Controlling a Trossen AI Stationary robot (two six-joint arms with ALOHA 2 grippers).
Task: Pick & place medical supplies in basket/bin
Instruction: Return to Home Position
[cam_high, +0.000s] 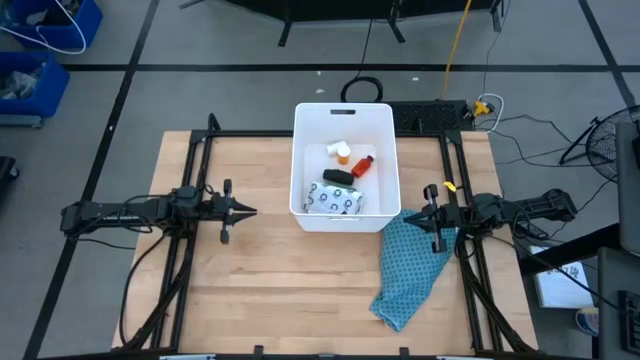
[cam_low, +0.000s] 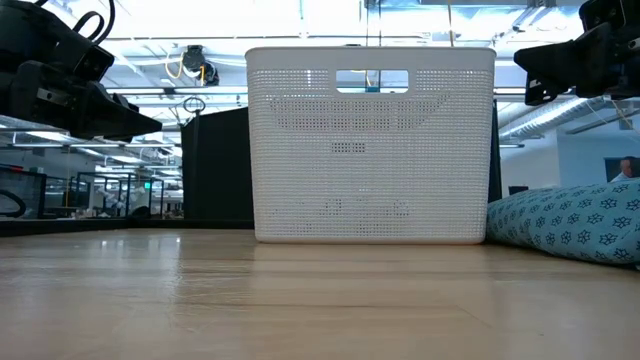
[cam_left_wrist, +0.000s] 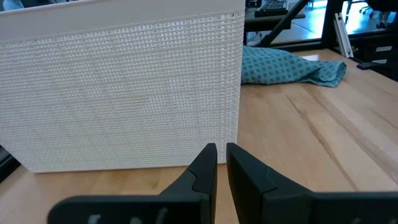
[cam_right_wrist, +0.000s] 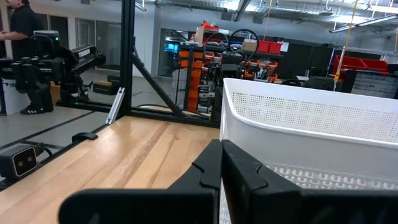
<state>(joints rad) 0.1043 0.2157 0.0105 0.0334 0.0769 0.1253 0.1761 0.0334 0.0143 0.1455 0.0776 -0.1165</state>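
Note:
The white bin (cam_high: 345, 165) stands at the table's middle, toward the far edge. On its floor lie an orange vial (cam_high: 343, 152), a red bottle (cam_high: 362, 165), a black block (cam_high: 338, 177) and a silvery packet with dark rings (cam_high: 335, 200). My left gripper (cam_high: 252, 211) hovers shut left of the bin, pointing at the bin's wall (cam_left_wrist: 118, 93), with only a slit between its fingers (cam_left_wrist: 205, 165). My right gripper (cam_high: 410, 213) hovers shut close beside the bin's right wall (cam_right_wrist: 311, 124), above the teal cloth. Neither holds anything.
A teal patterned cloth (cam_high: 410, 265) lies on the table right of the bin, reaching toward the near edge. Black frame rails (cam_high: 185, 260) run along both sides of the table. Bare wood lies in front of the bin. A person (cam_right_wrist: 18, 37) stands in the room beyond.

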